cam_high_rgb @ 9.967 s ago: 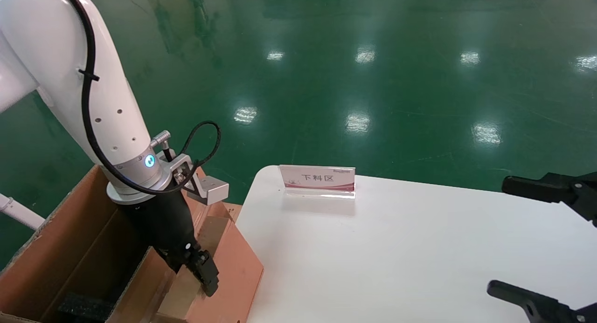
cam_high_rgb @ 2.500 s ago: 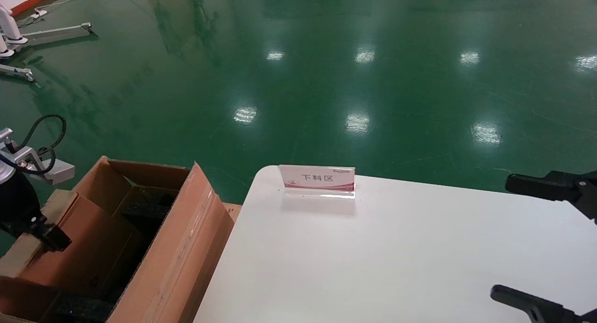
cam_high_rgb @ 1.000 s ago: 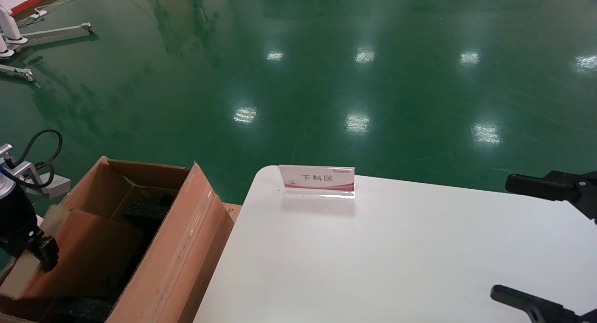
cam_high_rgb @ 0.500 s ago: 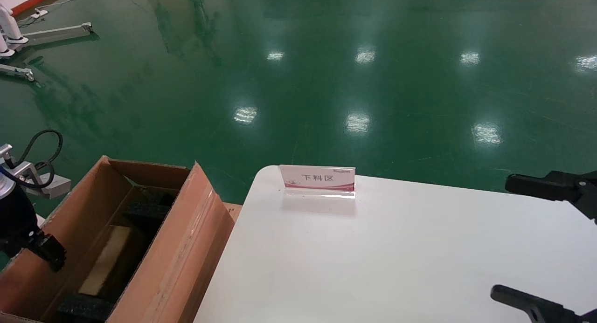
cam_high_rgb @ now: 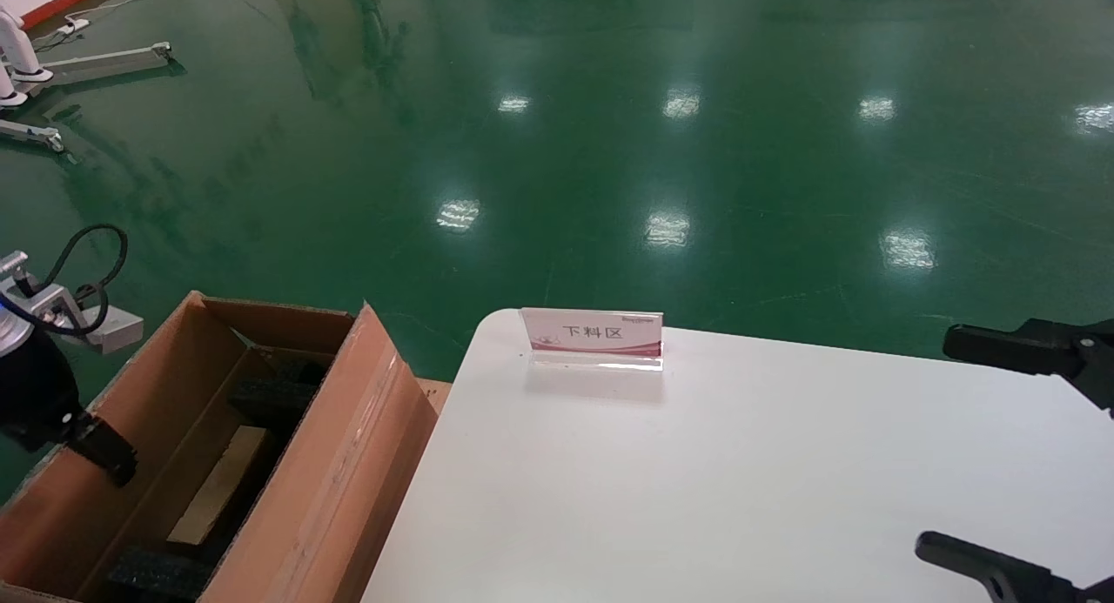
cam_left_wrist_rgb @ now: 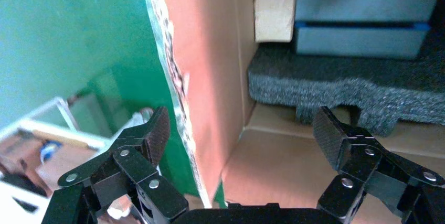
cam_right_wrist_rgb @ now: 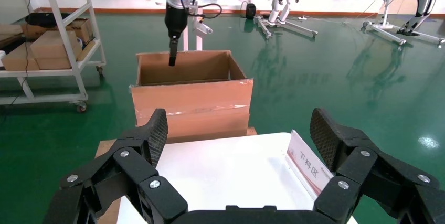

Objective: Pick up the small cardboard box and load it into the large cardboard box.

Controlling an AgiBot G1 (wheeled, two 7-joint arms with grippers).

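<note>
The small cardboard box (cam_high_rgb: 219, 484) lies down inside the large cardboard box (cam_high_rgb: 348, 464), between its foam blocks (cam_high_rgb: 271, 396). The left gripper (cam_left_wrist_rgb: 241, 135) hangs spread and empty over the carton's outer wall; right gripper (cam_right_wrist_rgb: 239, 135) idles, spread too.

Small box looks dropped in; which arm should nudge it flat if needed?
Left. The left gripper hangs open at the large cardboard box wall, beside the small cardboard box. The right gripper is parked over the table.

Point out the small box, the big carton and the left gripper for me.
small box (cam_high_rgb: 218, 484), head view, its pale tan top face
big carton (cam_high_rgb: 344, 464), head view, its taped long flap
left gripper (cam_left_wrist_rgb: 239, 135), left wrist view, midway between its open jaws
</note>
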